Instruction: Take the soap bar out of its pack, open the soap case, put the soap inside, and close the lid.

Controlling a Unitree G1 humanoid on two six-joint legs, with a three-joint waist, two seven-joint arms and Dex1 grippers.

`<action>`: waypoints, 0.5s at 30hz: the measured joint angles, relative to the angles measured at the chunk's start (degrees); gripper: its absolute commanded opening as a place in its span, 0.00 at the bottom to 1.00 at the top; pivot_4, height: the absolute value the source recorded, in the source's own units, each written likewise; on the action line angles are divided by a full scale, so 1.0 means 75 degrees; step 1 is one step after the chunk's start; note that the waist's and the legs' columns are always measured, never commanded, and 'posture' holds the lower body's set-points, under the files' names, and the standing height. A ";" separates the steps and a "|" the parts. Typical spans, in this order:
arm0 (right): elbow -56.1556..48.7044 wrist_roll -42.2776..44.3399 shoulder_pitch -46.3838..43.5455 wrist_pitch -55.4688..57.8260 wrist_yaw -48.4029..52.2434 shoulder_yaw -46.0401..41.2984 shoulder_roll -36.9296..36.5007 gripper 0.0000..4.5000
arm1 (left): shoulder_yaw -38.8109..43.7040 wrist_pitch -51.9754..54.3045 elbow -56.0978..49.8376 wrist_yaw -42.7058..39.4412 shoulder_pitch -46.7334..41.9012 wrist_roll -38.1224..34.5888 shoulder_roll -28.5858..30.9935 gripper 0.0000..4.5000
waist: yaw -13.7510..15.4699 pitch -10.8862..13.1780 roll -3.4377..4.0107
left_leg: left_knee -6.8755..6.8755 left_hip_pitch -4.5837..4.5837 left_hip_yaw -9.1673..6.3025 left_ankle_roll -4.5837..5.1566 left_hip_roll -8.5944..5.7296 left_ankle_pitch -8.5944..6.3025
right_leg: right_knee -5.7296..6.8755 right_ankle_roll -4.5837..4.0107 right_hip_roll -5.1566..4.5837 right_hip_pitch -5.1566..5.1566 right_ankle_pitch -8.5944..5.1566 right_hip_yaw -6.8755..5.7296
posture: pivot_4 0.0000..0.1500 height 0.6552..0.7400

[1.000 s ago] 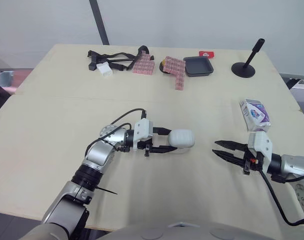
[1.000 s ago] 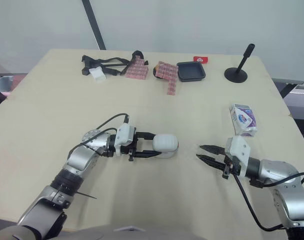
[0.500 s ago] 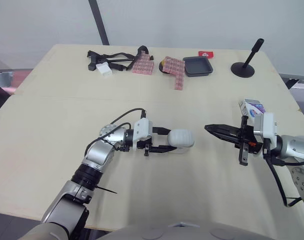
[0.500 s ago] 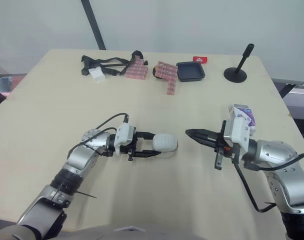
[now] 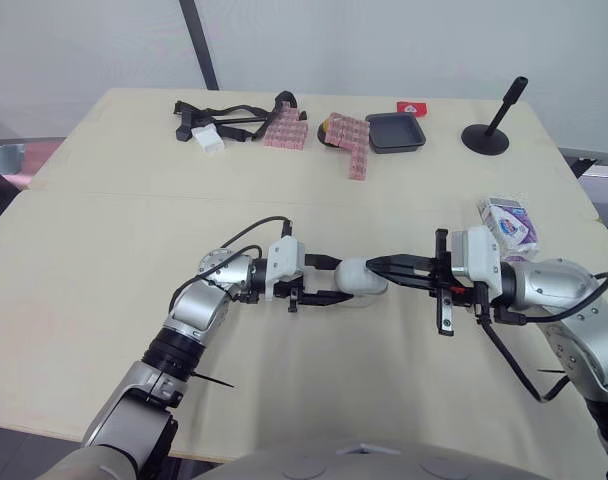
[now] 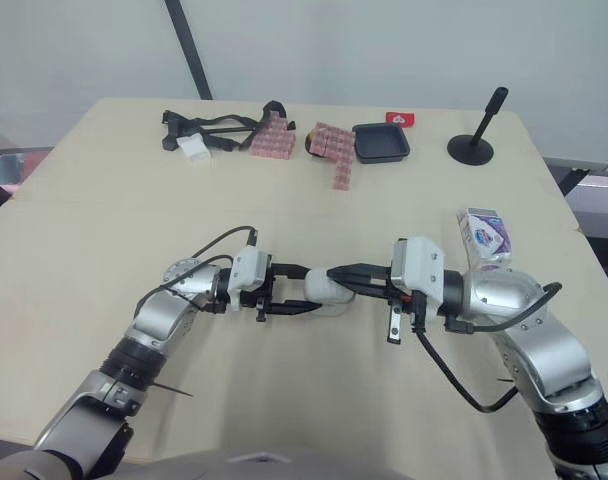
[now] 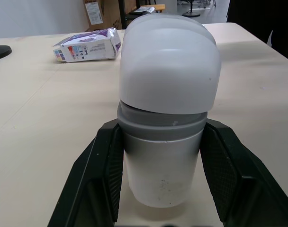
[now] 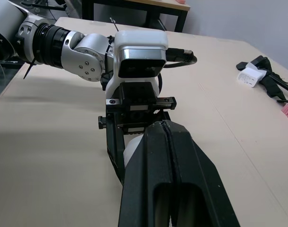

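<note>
Head views, case: rounded white plastic soap case (image 5: 362,277) standing on the pale wooden table (image 5: 104,250), long axis vertical
Head views, left gripper (image 5: 336,279): clamped across the case's base half
Head views, right gripper (image 5: 376,264): fingers pressed together, empty, tips at the lid end, so likely the nearer arm for opening
Head views, pack: white-and-purple soap pack (image 5: 509,222) beyond the right arm, well apart from the case
Left wrist view: lid seated on a grey band (image 7: 160,127), pointing up
Right wrist view: closed fingers aimed across the case's axis
</note>
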 measured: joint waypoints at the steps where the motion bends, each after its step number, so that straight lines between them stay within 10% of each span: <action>1: 0.0000 -0.0028 -0.0020 0.0017 -0.0005 0.0055 0.0000 0.00 | 0.0000 0.0000 0.0000 0.0002 0.0000 0.0000 0.0000 0.42 | 0.0001 0.0000 0.0000 | 0.0000 0.0000 0.0000 -0.0002 0.0000 0.0001 | 0.0000 0.0000 0.0000 0.0000 0.0000 0.0000 | 1.00 1.00; 15: 0.0236 -0.0518 0.0109 -0.0026 0.0133 0.0135 -0.0168 0.00 | 0.0000 -0.0003 0.0003 0.0011 -0.0002 0.0005 -0.0001 0.42 | -0.0002 0.0000 0.0000 | 0.0000 0.0000 -0.0001 -0.0014 -0.0001 0.0006 | 0.0000 0.0001 0.0000 0.0001 0.0001 0.0000 | 1.00 1.00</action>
